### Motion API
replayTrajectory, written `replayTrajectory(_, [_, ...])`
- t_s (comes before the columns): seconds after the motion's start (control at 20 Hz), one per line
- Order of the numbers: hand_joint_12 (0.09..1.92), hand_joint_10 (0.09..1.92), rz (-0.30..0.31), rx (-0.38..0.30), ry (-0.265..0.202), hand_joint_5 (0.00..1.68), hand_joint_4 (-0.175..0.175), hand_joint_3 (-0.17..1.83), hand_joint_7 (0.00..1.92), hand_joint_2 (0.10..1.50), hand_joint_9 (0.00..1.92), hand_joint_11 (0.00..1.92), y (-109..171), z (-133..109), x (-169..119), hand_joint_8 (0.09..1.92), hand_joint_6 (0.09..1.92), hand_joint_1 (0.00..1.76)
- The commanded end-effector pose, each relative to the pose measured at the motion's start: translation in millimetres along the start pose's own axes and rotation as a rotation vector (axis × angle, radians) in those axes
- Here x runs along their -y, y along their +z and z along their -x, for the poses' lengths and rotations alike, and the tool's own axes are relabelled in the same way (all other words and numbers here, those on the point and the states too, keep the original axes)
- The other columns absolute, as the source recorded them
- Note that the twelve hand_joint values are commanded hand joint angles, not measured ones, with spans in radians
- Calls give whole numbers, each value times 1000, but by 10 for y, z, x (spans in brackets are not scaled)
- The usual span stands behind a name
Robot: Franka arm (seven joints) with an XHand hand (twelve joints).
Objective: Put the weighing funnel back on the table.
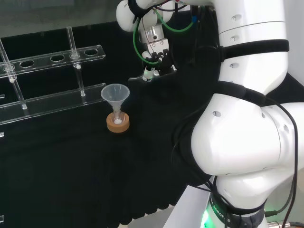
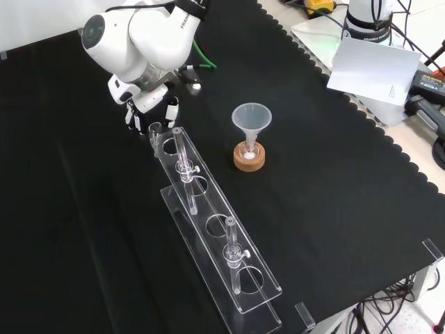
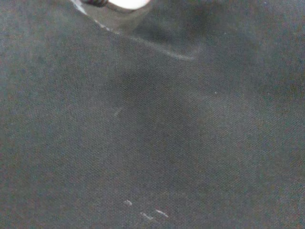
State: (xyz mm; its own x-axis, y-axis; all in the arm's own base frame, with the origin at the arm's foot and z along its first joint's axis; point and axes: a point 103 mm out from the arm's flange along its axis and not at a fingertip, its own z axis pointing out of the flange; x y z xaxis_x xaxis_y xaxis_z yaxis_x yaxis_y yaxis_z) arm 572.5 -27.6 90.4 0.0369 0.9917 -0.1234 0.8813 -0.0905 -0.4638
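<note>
Weighing funnel (image 1: 136, 78) on its stand, away from open downturned hand (image 1: 159, 61), low over cloth (image 1: 71, 161).

Light falls evenly from above. In the head view the white arm (image 1: 247, 128), at 3 o'clock, shines bright with small glints, while the black tabletop (image 1: 71, 166) soaks up light and shows hardly any shadow. In the front view the clear rack (image 2: 207, 205) catches thin glare along its edges. The wrist view is dim and grey, with a soft shadow near the hand (image 3: 128, 4).

Two wide views share the funnel (image 1: 115, 93).
Head looks past the arm (image 1: 247, 118), front looks down on it; wrist hugs cloth (image 3: 152, 143).
</note>
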Motion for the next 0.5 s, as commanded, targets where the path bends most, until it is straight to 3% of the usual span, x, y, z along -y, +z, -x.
replayTrajectory(0.05, [1000, 205, 5, 2, -19, 1458, 175, -175, 545, 1025, 979, 809, 14, -111, -37, 672, 189, 1139])
replayTrajectory(0.5, [1001, 207, 4, 1, -30, 1456, 175, -175, 545, 1025, 978, 809, 26, -141, -61, 672, 193, 1139])
